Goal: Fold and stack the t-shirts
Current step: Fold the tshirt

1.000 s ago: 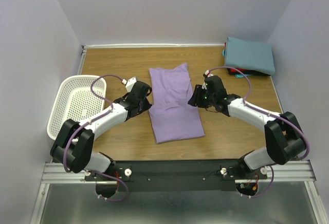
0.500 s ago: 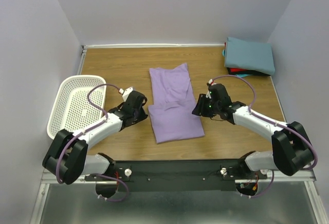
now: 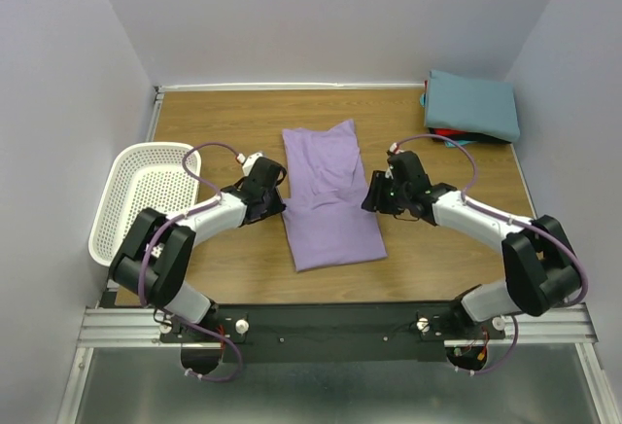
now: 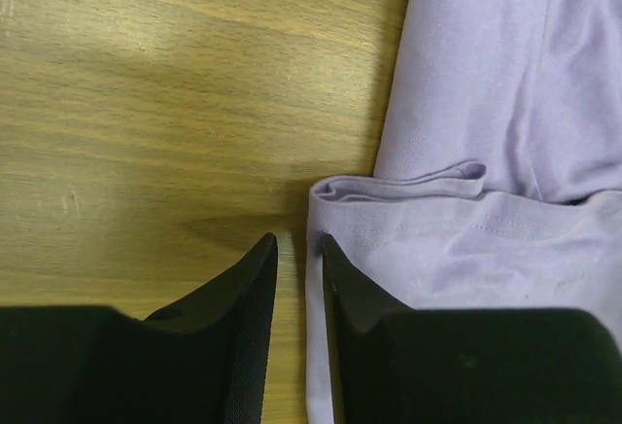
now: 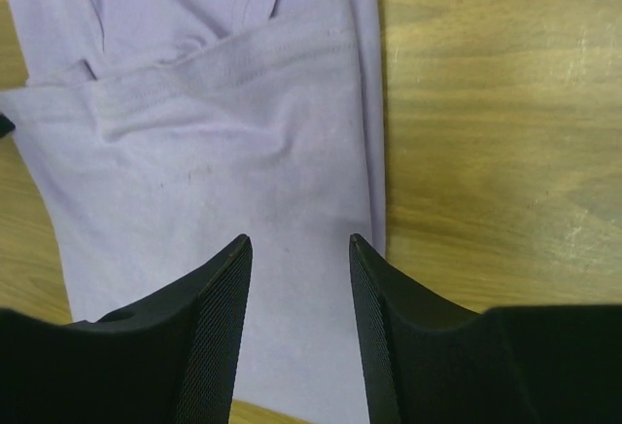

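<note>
L pincer [image 4: 298,242] narrowly parted | R pincer [image 5: 298,239] spread | red tee [image 3: 448,135] — mostly under teal tee [image 3: 473,103]

The left arm [image 3: 199,222] and the right arm [image 3: 476,218] are built alike: white shells on the links, bulky black housings at the joints. A thin lavender left cable [image 3: 209,150] runs along the first and ends in a small white plug [image 3: 254,159]. A right cable [image 3: 449,142] of the same colour runs along the second. The fingers [image 5: 219,317] of the right gripper [image 5: 296,244] are matte black wedges with a fine dotted texture on their inner faces; the left gripper [image 4: 299,249] looks the same. Both bases sit on a black plate [image 3: 330,325] fixed to a silver rail [image 3: 97,325].
</note>
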